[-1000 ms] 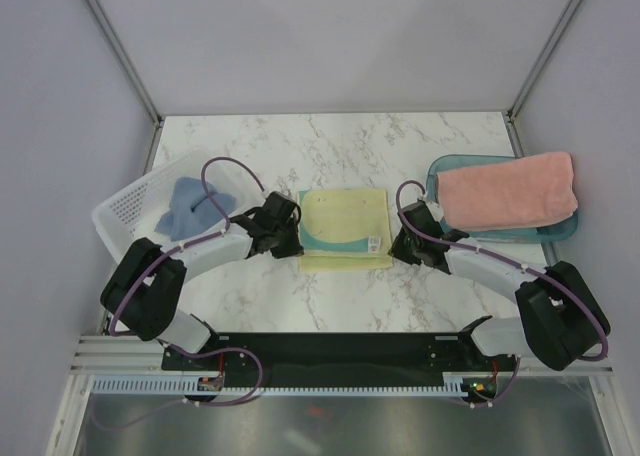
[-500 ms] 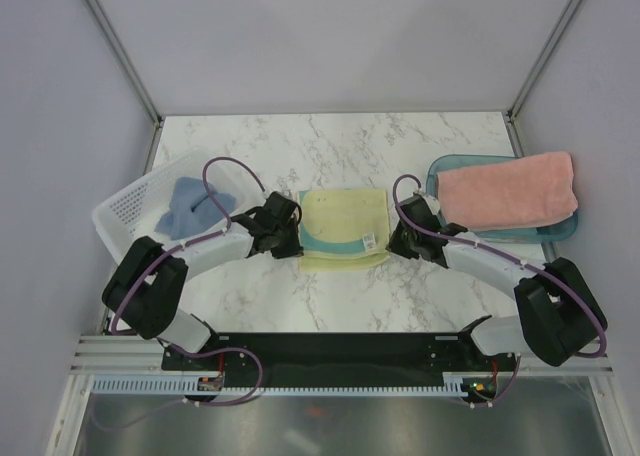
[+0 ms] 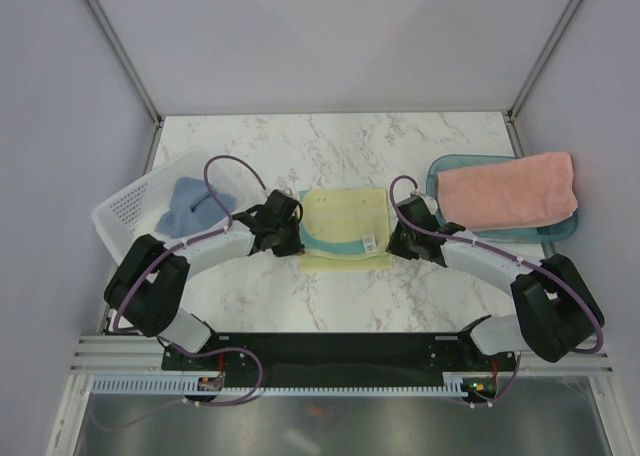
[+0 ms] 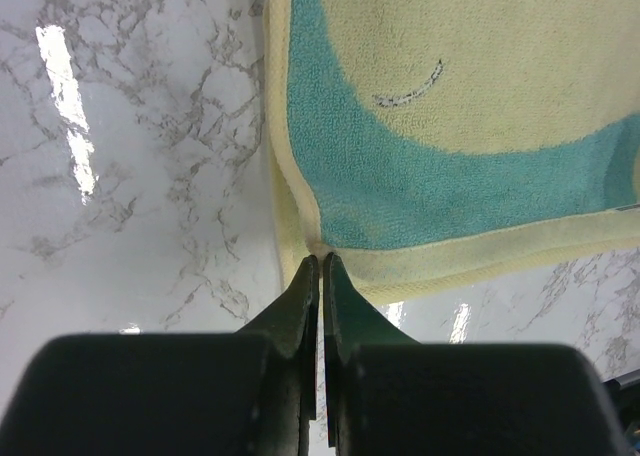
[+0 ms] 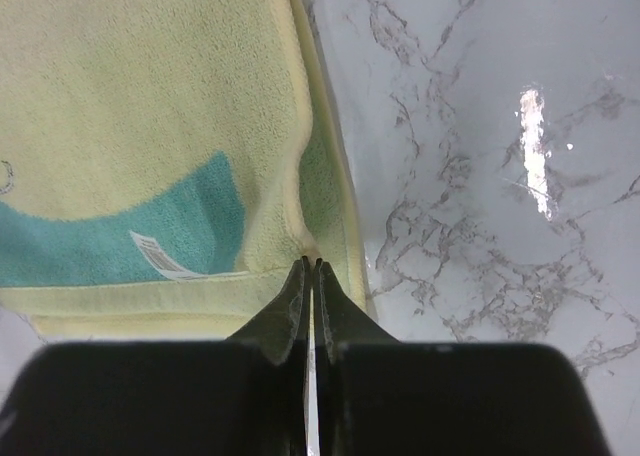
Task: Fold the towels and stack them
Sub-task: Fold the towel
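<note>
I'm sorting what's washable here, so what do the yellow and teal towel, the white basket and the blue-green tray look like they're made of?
The yellow and teal towel looks like looped terry cloth, probably cotton: fuzzy pile and a stitched hem show. The white basket is likely hard matte plastic, with perforated walls. The blue-green tray seems to be translucent plastic with a glossy rim.

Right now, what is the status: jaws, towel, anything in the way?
Jaws shut on both: left gripper and right gripper each pinch a top-layer corner of the yellow-and-teal towel. Towel mid-table, partly folded. Nothing in the way.
</note>
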`<state>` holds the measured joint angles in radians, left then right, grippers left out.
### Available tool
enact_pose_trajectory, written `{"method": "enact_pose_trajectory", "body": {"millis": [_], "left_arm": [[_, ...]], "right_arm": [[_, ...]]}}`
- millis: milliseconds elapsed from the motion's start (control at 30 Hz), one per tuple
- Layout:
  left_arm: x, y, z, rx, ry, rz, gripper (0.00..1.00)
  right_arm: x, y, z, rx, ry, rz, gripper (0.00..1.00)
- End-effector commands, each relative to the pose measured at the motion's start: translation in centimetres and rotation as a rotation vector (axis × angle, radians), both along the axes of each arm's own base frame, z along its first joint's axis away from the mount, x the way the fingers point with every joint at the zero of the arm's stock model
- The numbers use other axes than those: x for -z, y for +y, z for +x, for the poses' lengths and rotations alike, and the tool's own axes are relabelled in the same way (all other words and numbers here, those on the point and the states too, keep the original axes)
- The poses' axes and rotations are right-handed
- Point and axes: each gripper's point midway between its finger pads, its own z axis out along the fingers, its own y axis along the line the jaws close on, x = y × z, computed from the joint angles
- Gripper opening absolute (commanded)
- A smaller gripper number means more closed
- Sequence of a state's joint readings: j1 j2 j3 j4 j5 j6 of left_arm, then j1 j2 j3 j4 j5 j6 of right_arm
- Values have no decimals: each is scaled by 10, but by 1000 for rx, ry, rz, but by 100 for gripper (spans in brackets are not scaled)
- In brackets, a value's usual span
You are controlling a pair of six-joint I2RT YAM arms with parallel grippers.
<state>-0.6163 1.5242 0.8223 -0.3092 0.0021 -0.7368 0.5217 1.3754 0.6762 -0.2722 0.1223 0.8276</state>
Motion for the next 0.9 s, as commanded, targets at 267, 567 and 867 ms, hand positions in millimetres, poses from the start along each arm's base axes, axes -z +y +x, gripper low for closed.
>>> {"method": "enact_pose_trajectory", "body": {"millis": [267, 567, 867], "left_arm": [[-15, -5, 11, 15, -46, -10, 2], [-35, -14, 6, 54, -59, -59, 2], [-37, -17, -24, 108, -9, -62, 2]], "right_arm": [[-21, 11, 9, -43, -54, 39, 0], [-47, 11, 9, -96, -102, 32, 0], [-52, 0, -15, -118, -94, 34, 0]]}}
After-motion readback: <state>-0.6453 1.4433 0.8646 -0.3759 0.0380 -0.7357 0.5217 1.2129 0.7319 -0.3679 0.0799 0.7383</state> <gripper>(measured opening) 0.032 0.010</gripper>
